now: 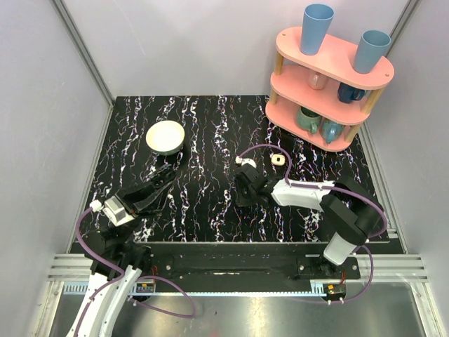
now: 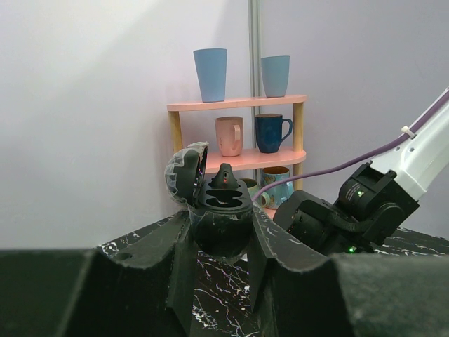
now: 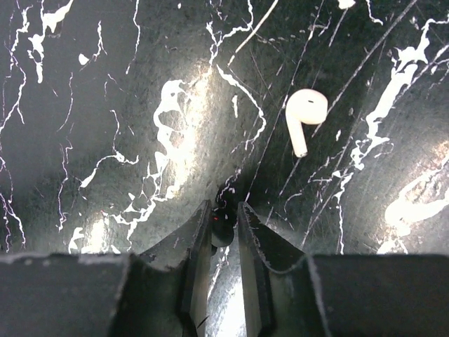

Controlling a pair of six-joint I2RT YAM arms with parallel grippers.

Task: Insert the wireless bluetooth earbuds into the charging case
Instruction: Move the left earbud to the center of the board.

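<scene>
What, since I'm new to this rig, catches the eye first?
The pink shelf of cups at the far right corner of the table draws the eye. Nearer, the left gripper holds an open dark case, and a white earbud lies just ahead of the right gripper, with a small dark piece between its narrow jaws.

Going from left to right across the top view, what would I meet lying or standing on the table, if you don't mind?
The cream bowl → white earbud → small cream rounded-square box → pink shelf.
</scene>
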